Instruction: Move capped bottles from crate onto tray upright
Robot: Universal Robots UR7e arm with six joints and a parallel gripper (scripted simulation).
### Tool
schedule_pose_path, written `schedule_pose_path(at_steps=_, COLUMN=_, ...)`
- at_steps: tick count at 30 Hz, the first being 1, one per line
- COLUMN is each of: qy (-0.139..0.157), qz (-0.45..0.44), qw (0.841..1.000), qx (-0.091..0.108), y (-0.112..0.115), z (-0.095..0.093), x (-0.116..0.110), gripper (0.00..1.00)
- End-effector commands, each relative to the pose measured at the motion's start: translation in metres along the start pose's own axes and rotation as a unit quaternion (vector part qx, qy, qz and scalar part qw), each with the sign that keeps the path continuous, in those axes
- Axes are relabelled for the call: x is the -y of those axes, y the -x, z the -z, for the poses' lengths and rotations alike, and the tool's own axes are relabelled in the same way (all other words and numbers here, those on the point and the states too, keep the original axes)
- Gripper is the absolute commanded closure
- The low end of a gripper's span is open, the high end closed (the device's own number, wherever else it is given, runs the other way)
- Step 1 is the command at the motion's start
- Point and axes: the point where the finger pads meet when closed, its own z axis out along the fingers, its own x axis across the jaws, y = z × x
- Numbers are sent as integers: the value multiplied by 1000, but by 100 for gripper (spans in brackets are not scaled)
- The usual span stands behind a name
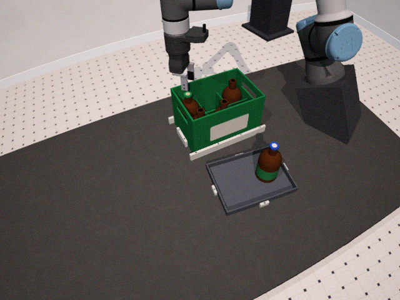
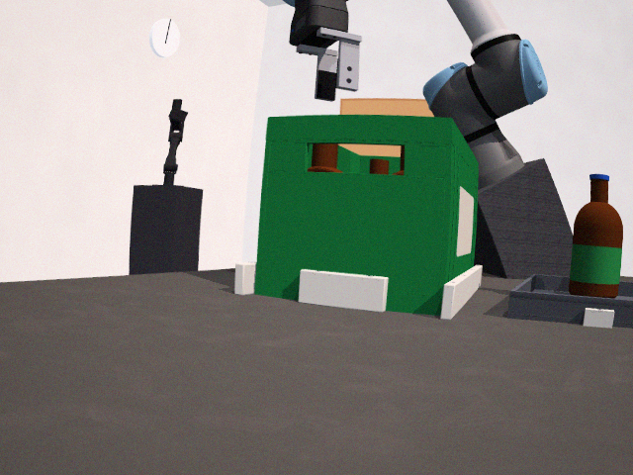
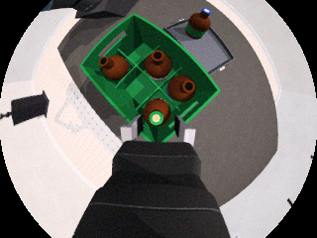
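My gripper (image 1: 187, 84) (image 2: 336, 95) (image 3: 158, 121) is open and empty above the crate's left end in the top view. Below it a brown bottle with a green cap (image 1: 191, 107) (image 3: 157, 106) stands in a corner compartment of the green crate (image 1: 200, 137) (image 2: 352, 220) (image 3: 133, 26). In the wrist view its cap appears between the fingertips. Three open bottles (image 1: 232, 94) (image 3: 158, 65) also stand in the crate. A blue-capped bottle (image 1: 268, 161) (image 2: 596, 225) (image 3: 199, 24) stands upright on the grey tray (image 1: 229, 190) (image 2: 536, 302) (image 3: 210, 52), near the middle of its right end in the top view. The crate walls hide the lower bottle parts.
White blocks (image 1: 227, 142) (image 2: 342, 290) stand against the crate's base, and small white blocks (image 1: 264, 204) (image 2: 597, 317) against the tray. The crate has raised walls and inner dividers. The arm's dark pedestal (image 1: 329, 109) stands to the right in the top view.
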Motion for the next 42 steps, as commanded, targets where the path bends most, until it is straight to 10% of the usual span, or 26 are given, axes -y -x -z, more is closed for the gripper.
schedule_pose_path(at_steps=1, qy=1, qz=-1, qw=1000, qx=-1, y=2, z=1, x=-3, gripper=0)
schedule_pose_path(at_steps=42, qy=3, qz=-1, qw=1000, qx=-2, y=3, z=-25, x=-3, gripper=0)
